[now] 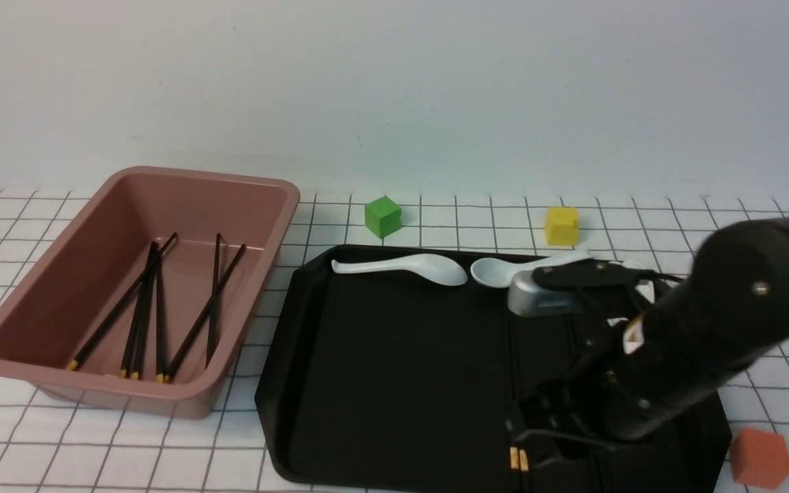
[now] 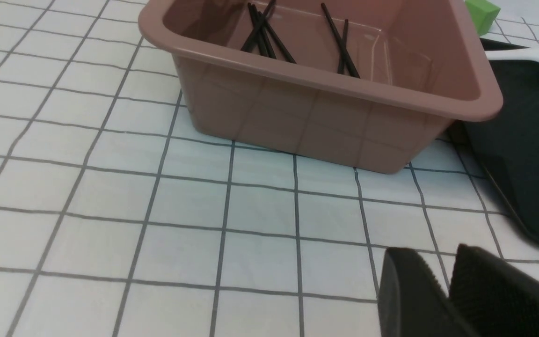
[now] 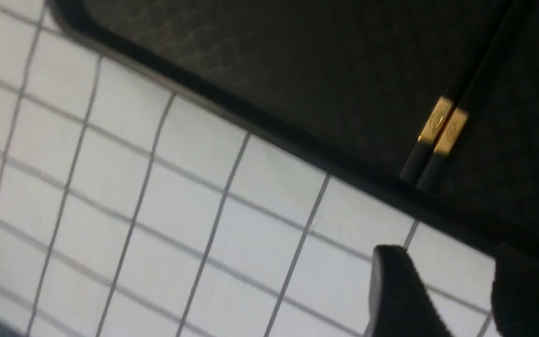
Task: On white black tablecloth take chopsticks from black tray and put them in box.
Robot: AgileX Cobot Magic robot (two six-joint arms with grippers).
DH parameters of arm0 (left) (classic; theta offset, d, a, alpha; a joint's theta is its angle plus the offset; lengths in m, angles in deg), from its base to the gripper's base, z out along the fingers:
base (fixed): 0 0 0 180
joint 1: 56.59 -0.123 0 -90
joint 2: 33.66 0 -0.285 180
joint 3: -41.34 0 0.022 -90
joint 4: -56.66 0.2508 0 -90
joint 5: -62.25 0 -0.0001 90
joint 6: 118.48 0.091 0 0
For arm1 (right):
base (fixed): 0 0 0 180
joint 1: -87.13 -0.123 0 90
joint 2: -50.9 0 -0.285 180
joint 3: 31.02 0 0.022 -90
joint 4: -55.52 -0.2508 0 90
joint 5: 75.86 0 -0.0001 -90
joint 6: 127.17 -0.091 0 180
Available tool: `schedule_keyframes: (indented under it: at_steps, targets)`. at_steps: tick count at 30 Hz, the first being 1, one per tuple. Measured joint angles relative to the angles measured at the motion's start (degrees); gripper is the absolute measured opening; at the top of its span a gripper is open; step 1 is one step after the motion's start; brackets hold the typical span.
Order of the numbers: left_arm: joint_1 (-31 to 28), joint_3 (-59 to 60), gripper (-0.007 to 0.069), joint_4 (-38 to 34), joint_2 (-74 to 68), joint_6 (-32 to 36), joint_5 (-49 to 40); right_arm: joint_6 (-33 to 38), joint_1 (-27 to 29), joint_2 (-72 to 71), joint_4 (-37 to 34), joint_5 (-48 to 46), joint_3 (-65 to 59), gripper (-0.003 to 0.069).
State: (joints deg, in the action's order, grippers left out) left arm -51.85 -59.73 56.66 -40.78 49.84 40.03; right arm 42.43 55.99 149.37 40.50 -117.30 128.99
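Right tool is wide open, gripping nothing. The chopsticks lie side by side at the black tray's near edge, just beyond its fingertips. Left tool: can't tell.

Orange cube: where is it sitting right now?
Front view, near right: the orange cube sits on the tablecloth, just beside the black tray's near right corner.
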Motion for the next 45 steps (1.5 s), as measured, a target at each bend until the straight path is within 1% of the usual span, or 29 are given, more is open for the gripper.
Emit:
schedule_keyframes:
  at_steps: [2, 3, 5, 7, 13, 15, 17, 19, 20, 21, 22, 24, 29, 30, 32, 33, 35, 38, 40, 43, 45]
  targets:
    - [0.0, 0.0, 0.0164, 0.0, 0.0, 0.0, 0.0, -7.3, -0.8, 3.2, 4.4, 0.5, 2.1, 0.0358]
    - [0.0, 0.0, 0.0164, 0.0, 0.0, 0.0, 0.0, -7.9, -0.9, 3.9, 4.9, 0.5, 2.5, 0.0362]
    - [0.0, 0.0, 0.0166, 0.0, 0.0, 0.0, 0.0, -15.7, -1.4, 7.9, 10.9, 1.6, 4.9, 0.0374]
    - [0.0, 0.0, 0.0167, 0.0, 0.0, 0.0, 0.0, -19.0, -1.4, 10.7, 13.0, 2.5, 6.2, 0.0377]
    - [0.0, 0.0, 0.0177, 0.0, 0.0, 0.0, 0.0, -22.0, -1.5, 17.6, 14.2, 4.8, 8.8, 0.0367]
    - [0.0, 0.0, 0.0179, 0.0, 0.0, 0.0, 0.0, -22.1, -1.5, 19.1, 14.6, 4.3, 9.2, 0.0349]
    - [0.0, 0.0, 0.0183, 0.0, 0.0, 0.0, -0.1, -21.9, -1.5, 19.7, 15.0, 3.7, 9.9, 0.0296]
    - [0.0, 0.0, 0.0184, 0.0, 0.0, 0.0, -0.1, -20.7, -1.5, 19.8, 15.0, 2.9, 10.1, 0.0231]
    - [0.0, 0.0, 0.0184, 0.0, 0.0, 0.0, -0.1, -19.7, -1.5, 19.8, 15.4, 2.4, 10.1, 0.0160]
    - [0.0, 0.0, 0.0184, 0.0, 0.0, 0.0, -0.1, -19.6, -1.5, 19.8, 15.4, 2.4, 10.1, 0.0150]
    - [0.0, 0.0, 0.0184, 0.0, 0.0, 0.0, -0.1, -18.0, -1.5, 19.7, 15.0, 2.0, 10.1, 0.0127]
    - [0.0, 0.0, 0.0184, 0.0, 0.0, 0.0, -0.1, -17.5, -1.5, 19.3, 15.0, 1.6, 10.2, 0.0133]
    - [0.0, 0.0, 0.0188, 0.0, 0.0, 0.0, -0.1, -17.0, -1.5, 15.0, 13.9, -8.0, 11.5, 0.0134]
    - [0.0, 0.0, 0.0190, 0.0, 0.0, 0.0, -0.1, -17.0, -1.5, 11.9, 12.6, -11.5, 13.2, 0.0134]
    - [0.0, 0.0, 0.0195, 0.0, 0.0, 0.0, -0.1, -16.4, -1.7, 8.6, 9.6, -13.6, 16.7, 0.0134]
    - [0.0, 0.0, 0.0195, 0.0, 0.0, 0.0, -0.1, -16.4, -1.7, 8.4, 9.6, -13.6, 17.1, 0.0134]
    - [0.0, 0.0, 0.0198, 0.0, 0.0, 0.0, -0.1, -11.0, -3.6, 7.0, 4.1, -12.5, 23.7, 0.0134]
    - [0.0, 0.0, 0.0200, 0.0, 0.0, 0.0, -0.1, -5.7, -6.2, 9.0, -0.4, -9.9, 29.7, 0.0134]
    - [0.0, 0.0, 0.0202, 0.0, 0.0, 0.0, -0.1, -0.8, -9.3, 14.4, -4.8, -5.2, 37.5, 0.0134]
    - [0.0, 0.0, 0.0205, 0.0, 0.0, 0.0, -0.1, 3.5, -12.0, 22.2, -8.5, 0.2, 46.0, 0.0134]
    - [0.0, 0.0, 0.0208, 0.0, 0.0, 0.0, -0.1, 5.8, -13.3, 28.1, -9.2, 3.6, 51.8, 0.0136]
